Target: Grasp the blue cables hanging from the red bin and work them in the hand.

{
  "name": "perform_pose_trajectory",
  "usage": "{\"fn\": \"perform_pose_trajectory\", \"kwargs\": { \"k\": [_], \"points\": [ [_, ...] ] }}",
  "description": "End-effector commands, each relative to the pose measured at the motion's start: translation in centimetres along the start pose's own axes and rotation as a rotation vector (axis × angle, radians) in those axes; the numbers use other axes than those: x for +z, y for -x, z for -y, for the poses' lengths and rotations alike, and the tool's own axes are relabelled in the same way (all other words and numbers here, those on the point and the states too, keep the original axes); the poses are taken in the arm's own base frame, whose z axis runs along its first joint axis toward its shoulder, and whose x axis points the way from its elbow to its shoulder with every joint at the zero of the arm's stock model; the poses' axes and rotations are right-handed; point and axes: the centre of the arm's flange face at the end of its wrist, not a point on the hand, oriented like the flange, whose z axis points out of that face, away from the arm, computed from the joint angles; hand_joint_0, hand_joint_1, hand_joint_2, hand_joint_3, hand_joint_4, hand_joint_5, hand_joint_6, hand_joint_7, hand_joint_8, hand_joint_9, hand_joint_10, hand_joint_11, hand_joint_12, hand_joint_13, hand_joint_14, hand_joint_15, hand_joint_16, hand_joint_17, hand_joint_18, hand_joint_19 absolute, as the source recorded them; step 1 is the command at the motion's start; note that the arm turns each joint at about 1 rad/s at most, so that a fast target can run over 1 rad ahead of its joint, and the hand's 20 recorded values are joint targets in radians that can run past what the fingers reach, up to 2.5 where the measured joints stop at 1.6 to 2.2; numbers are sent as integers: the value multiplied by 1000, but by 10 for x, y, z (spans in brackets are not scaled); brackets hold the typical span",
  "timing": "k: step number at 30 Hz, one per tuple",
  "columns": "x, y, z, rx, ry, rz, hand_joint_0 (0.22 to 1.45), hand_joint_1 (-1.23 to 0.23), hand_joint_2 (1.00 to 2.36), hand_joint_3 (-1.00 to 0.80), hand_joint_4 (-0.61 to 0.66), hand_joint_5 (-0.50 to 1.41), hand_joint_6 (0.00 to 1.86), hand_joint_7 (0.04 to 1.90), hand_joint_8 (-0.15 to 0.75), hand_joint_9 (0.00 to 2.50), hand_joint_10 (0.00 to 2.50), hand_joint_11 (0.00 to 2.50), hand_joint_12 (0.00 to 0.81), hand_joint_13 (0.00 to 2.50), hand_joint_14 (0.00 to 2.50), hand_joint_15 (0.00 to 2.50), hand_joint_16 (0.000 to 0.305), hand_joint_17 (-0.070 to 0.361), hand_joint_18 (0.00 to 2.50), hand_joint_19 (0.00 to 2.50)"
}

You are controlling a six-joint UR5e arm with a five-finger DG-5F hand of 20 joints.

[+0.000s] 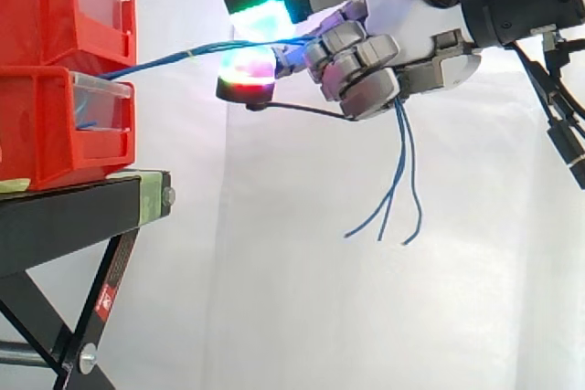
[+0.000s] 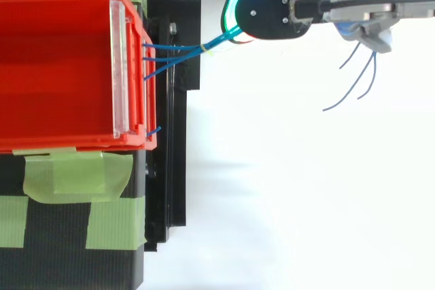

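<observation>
Behind the upper red bin (image 1: 55,6), a white curtain (image 1: 274,299) is hung across the whole background. Beneath that bin a lower red bin (image 1: 55,139) is stacked, and both are carried by a black stand (image 1: 64,212) patched with green tape (image 2: 75,176). Well to the right of the upper red bin, at about its height in the side view, the hand (image 1: 416,29) is held in the air, apart from bin and stand. Its fingers are curled in against the palm and the blue cables (image 1: 164,58) are gripped inside them. Two glowing fingertips (image 1: 259,14) are pointed back toward the bin, one lit green and white, the other red and magenta. From under the front lip of the upper red bin, as seen from above, the cables are drawn out as separate strands and gathered into one bundle a little way off the bin. The bundle is stretched nearly straight, rising slightly, to the hand. Of the two bins, it is the lower one they come from. Past the curled fingers, on the side away from the bin, the loose ends (image 1: 399,184) are seen hanging below the hand, splayed apart. At the other end of the bin's front edge from the strands, a short blue stub (image 2: 155,130) is seen sticking out.
</observation>
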Motion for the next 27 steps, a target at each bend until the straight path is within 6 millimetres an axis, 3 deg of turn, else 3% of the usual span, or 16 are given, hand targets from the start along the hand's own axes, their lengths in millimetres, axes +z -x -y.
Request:
{"fn": "perform_pose_trajectory", "kwargs": {
  "k": [1,3,4,5,6,7,10,11,12,14,15,17,18,19,22,27],
  "points": [
    [0,1,0,6,0,1,1078,-598,1101,357,286,212,449,1150,448,456,2500,2500,459,861,2500,1315,51,114,1322,1154],
    [0,-1,0,10,0,-2,1071,-597,1112,319,286,215,447,1145,453,455,2500,2500,459,862,2500,1319,52,117,1330,1162],
    [0,0,0,14,0,0,1087,-610,1005,266,290,219,354,1187,455,449,2500,2500,457,862,2500,1334,51,114,1369,1264],
    [0,0,0,19,1,0,1021,-600,1019,-49,276,220,319,1210,445,426,2500,2500,450,854,2500,1385,49,110,1459,1514],
    [0,-1,0,19,1,-2,999,-593,1022,-221,271,227,270,1224,444,411,2500,2500,454,848,2500,1403,48,107,1484,1594],
    [0,-1,0,21,1,-2,1017,-587,1023,-188,270,233,229,1236,442,410,2500,2500,444,839,2500,1370,46,104,1459,1558],
    [0,-2,0,19,0,-3,1106,-603,1043,377,258,298,196,1256,434,410,2500,2500,453,826,2500,1294,50,112,1283,1141],
    [-1,-2,0,20,2,-5,1106,-603,1050,383,258,303,196,1260,434,409,2500,2500,453,825,2500,1304,49,109,1283,1142],
    [-1,-2,0,20,2,-5,1093,-599,1178,358,246,316,190,1271,426,408,2500,2500,444,812,2500,1298,48,108,1224,1067],
    [0,-3,0,21,0,-5,1094,-597,1174,359,238,320,187,1277,429,408,2500,2500,451,814,2500,1305,49,110,1227,1081],
    [-1,-2,0,22,2,-5,1097,-619,1004,269,252,314,125,1293,437,404,2500,2500,456,822,2500,1351,50,112,1340,1258],
    [0,-1,0,30,1,-3,1015,-620,1020,-208,254,308,1,1325,431,365,2500,2500,449,810,2500,1383,46,104,1443,1576],
    [-1,-2,0,32,2,-5,1018,-619,1020,-255,255,303,0,1317,434,366,2500,2500,446,809,2500,1384,46,103,1444,1570],
    [-1,-2,-1,33,3,-5,1030,-623,1023,-257,268,295,1,1279,432,359,2500,2500,441,803,2500,1368,45,101,1425,1550],
    [0,-3,0,33,3,-5,1129,-647,1018,224,266,289,5,1245,425,353,2500,2500,435,764,2500,1310,45,100,1220,1202],
    [0,-3,0,33,3,-5,1145,-647,1017,146,273,285,6,1226,422,358,2500,2500,434,758,2500,1324,45,101,1215,1213]
  ]
}}
